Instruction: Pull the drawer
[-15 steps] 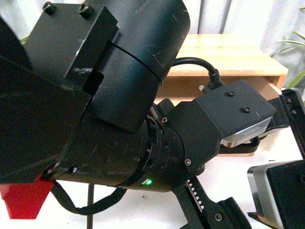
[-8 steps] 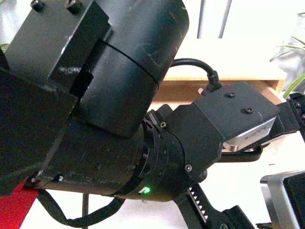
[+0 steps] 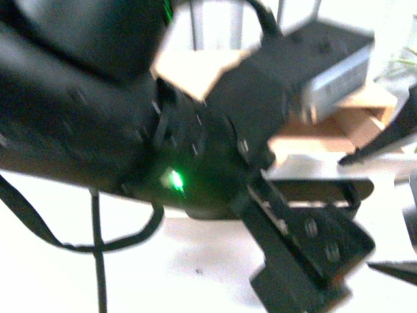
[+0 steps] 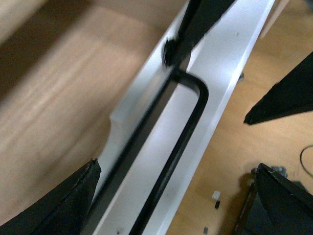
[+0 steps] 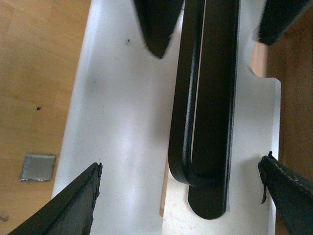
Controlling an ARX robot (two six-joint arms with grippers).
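The drawer's white front runs slantwise through the left wrist view, with its long black bar handle and a notch in one edge. My left gripper is open and straddles the front and the handle without touching them. In the right wrist view the handle's rounded end lies on the white front, between the spread fingers of my open right gripper. The other gripper's dark fingertips reach in from farther along the handle. The front view is blurred and mostly filled by my left arm.
Light wood lies behind the drawer front. The wooden floor below holds a small metal plate. The wooden cabinet shows behind the arm in the front view, above a pale surface.
In the front view my left arm has swung upward in the picture and is now smeared by motion. Its wrist camera block sits much higher than before.
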